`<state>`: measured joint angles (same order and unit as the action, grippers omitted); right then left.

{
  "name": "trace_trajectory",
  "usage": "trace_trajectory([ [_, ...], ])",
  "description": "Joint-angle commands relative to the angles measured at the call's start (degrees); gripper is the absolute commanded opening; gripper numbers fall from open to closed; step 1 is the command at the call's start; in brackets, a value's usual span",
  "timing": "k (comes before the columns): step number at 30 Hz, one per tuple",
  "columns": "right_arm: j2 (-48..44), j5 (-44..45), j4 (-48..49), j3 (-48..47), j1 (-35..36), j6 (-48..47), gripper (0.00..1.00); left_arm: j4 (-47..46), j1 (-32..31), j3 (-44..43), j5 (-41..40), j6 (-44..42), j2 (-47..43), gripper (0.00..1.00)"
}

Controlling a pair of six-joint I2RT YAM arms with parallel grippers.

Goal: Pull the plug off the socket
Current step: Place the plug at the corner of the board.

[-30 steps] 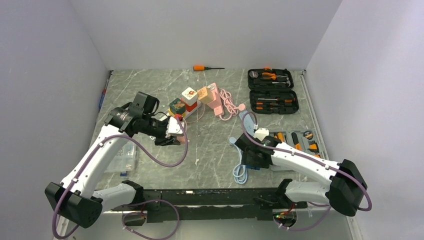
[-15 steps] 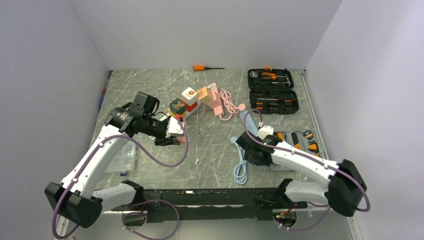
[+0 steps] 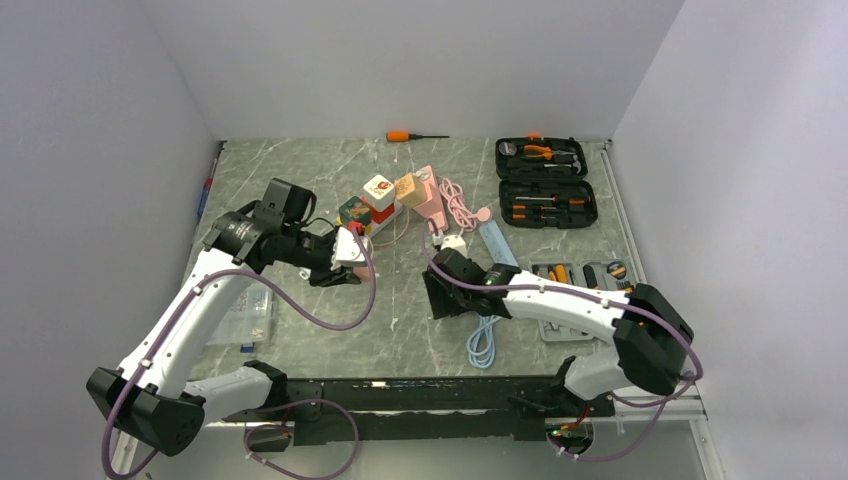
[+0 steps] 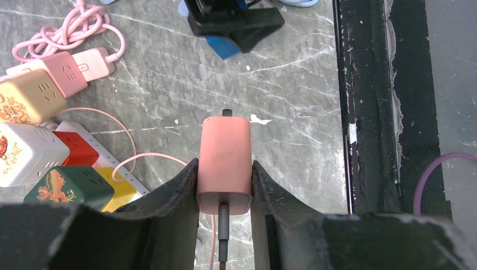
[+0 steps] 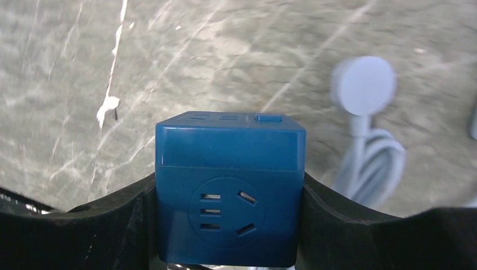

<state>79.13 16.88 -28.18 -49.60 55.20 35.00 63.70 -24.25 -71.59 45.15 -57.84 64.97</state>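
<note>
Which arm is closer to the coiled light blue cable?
Right. The right arm, holding the blue socket, ends beside the cable; the left arm, holding the pink plug, is far to its left.

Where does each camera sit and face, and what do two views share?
Top external: above, behind, facing down at the grey marble table; both arms show.
Left wrist: faces along the left tool gripping a pink rectangular plug.
Right wrist: faces along the right tool gripping a blue plastic socket cube.
Both wrist views show that cube.

The pink plug (image 4: 225, 160) hides its prongs, with perhaps one tip showing.
</note>
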Motion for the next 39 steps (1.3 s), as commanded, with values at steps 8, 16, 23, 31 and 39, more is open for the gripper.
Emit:
trace_trajectory([
  [8, 10.24, -5.07, 7.37, 2.32, -2.72, -4.20, 0.00, -0.37, -0.43, -3.28, 1.35, 0.48, 0.15, 0.00],
  [16, 4.68, 5.61, -3.71, 8.49, -8.38, 10.68, 0.00, -0.55, -2.20, -5.64, 1.68, 0.76, 1.44, 0.00],
  [23, -0.52, 2.36, -3.10, 9.85, -9.81, 8.37, 0.55, -1.11, -3.91, -5.01, 2.05, 1.87, 1.59, 0.00],
  [31, -5.47, 2.49, -3.92, -5.62, -10.55, -1.57, 0.84, 0.81, -5.41, -9.00, 2.57, 2.96, 1.53, 0.00],
  [39, -1.17, -4.90, 22.07, -4.06, -10.80, -14.15, 0.89, 0.76, -7.27, -11.89, 2.71, 4.32, 0.07, 0.00],
])
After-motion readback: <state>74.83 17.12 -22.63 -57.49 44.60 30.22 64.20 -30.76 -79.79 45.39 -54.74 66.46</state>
